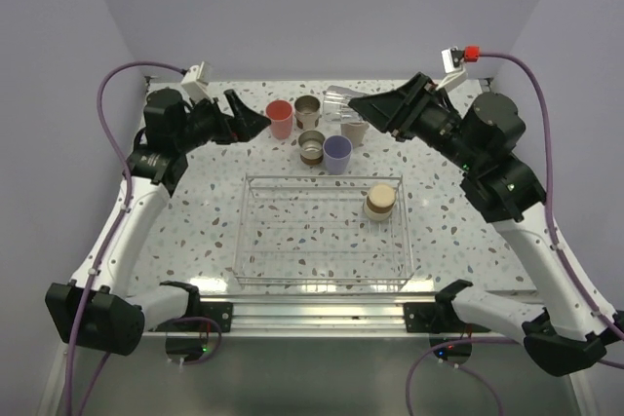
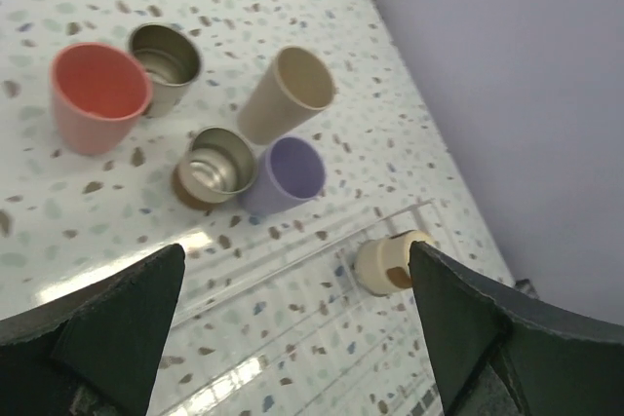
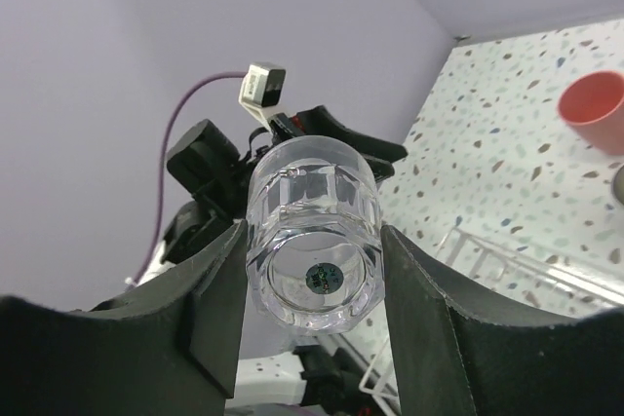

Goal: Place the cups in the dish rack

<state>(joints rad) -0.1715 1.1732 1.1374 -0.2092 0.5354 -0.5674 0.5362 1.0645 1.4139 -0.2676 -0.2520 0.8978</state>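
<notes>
My right gripper (image 1: 363,104) is shut on the clear cup (image 1: 339,99) and holds it in the air above the cup cluster, lying on its side; the right wrist view shows it (image 3: 314,236) between the two fingers. My left gripper (image 1: 252,120) is open and empty, just left of the red-pink cup (image 1: 280,119). Two steel cups (image 1: 308,110) (image 1: 311,148), the lavender cup (image 1: 336,154) and the beige cup (image 1: 355,130) stand on the table behind the dish rack (image 1: 244,231). A cream-coloured cup (image 1: 380,201) sits upside down in the rack's far right corner.
The left wrist view shows the red-pink cup (image 2: 96,94), steel cups (image 2: 166,60) (image 2: 210,168), beige cup (image 2: 286,93), lavender cup (image 2: 285,174) and the racked cup (image 2: 392,262). Walls enclose the table at back and sides.
</notes>
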